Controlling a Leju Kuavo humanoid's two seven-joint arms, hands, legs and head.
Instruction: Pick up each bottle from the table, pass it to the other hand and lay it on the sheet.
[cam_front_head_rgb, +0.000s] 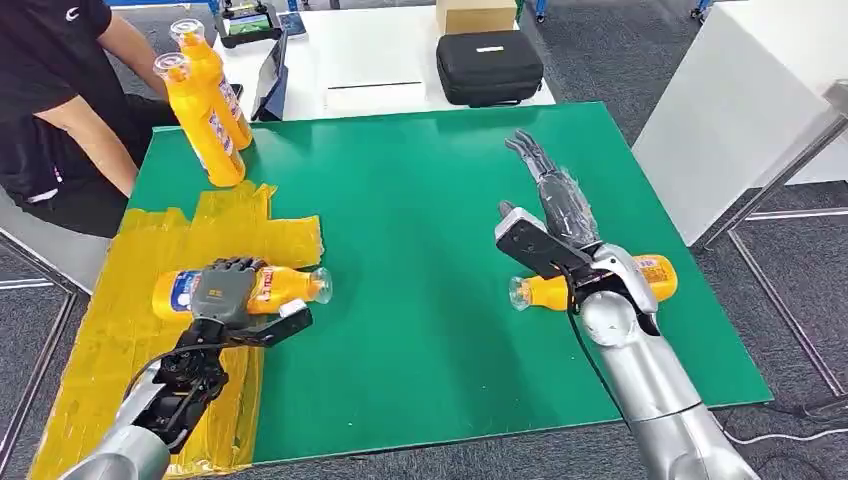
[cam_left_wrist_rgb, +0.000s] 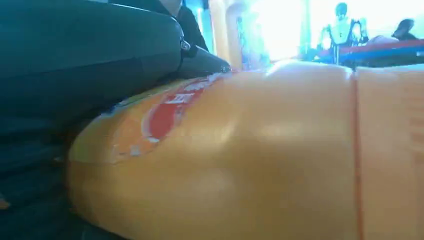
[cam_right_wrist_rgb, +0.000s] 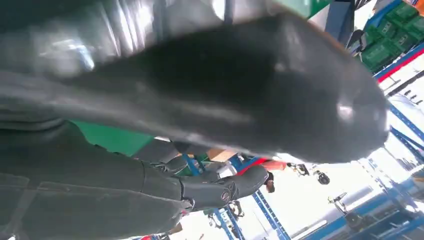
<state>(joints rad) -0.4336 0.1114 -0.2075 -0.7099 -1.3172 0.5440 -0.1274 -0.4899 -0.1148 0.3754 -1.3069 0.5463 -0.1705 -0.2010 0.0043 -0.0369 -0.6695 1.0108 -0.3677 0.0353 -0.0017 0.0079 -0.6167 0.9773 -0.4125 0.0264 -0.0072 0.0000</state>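
Left hand wrapped over an orange plastic juice bottle lying flat across the crinkled yellow sheet, long axis nine-to-three, clear cap toward three o'clock at the sheet's edge. Right hand flat, fingers stretched toward twelve o'clock, holding nothing. Second orange plastic bottle lying on the green table mat beneath that wrist, toward six o'clock of the fingers, same crosswise axis, cap toward nine; right hand plainly the nearer.

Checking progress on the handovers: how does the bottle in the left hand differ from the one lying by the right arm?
The left hand grips its bottle over the yellow sheet; the other bottle lies unheld on the green mat, partly hidden behind the right hand's arm. Both are orange, on their sides.
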